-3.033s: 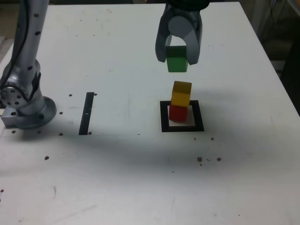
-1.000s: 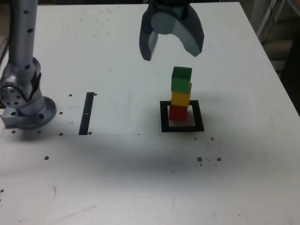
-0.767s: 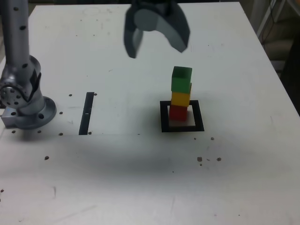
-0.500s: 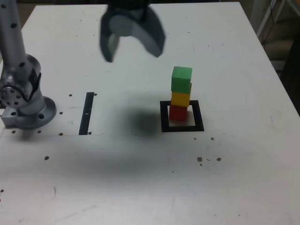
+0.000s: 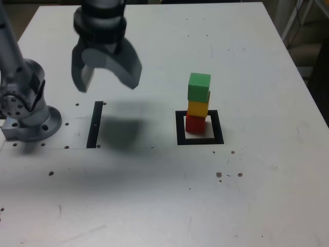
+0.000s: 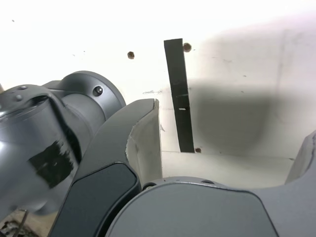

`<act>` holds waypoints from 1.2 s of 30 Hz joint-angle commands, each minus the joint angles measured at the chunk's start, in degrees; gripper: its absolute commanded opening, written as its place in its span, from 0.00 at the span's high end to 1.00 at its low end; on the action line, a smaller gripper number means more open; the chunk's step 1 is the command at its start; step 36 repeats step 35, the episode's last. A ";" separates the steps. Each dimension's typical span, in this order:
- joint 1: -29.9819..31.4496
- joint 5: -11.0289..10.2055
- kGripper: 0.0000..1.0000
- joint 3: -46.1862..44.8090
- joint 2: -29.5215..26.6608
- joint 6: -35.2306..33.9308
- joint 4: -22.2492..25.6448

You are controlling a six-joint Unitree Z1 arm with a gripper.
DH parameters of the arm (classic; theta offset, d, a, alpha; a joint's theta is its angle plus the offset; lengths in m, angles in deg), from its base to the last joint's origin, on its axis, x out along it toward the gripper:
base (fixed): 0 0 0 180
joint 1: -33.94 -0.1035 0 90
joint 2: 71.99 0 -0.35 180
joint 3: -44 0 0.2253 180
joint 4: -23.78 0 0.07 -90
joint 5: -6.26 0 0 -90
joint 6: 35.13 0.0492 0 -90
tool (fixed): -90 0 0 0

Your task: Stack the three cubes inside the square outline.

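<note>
Green tops the stack: the green cube (image 5: 199,87) sits on the yellow cube (image 5: 198,108), which sits on the red cube (image 5: 195,123). The red one stands inside the black square outline (image 5: 180,128), nearer its side towards the exterior view's left, with white centre showing beside it. The upper two cubes sit roughly over it, their edges not quite lined up.

Only the exterior view shows the cubes and the outline. The wrist view gives a closer look at the straight black tape strip (image 6: 178,94), with a small pale mark on it and dark round holes near its edges. It also shows a ragged dark patch (image 6: 52,162) on the grey arm housing (image 6: 29,143), a detail that cannot be made out in the exterior view.

The gripper (image 5: 108,87) is open and holds nothing, its two broad curved fingers spread wide and pointing down. It hangs above the white tabletop (image 5: 267,180), well apart from the stack and towards the exterior view's left, slightly blurred there. A soft shadow (image 5: 122,131) lies on the tabletop between the strip and the outline. Part of the arm (image 5: 13,49) slants along the exterior view's left edge, above the round grey base (image 5: 36,128)
</note>
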 commanded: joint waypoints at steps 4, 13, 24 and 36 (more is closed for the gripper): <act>0.07 1.40 0.00 -6.01 -0.45 -0.90 -5.84; 0.07 2.65 0.00 -13.23 -0.42 -1.85 -13.04; 0.07 2.83 0.00 -14.58 -0.66 -1.85 -13.79; 0.07 2.83 0.00 -14.21 -1.00 -1.69 -13.02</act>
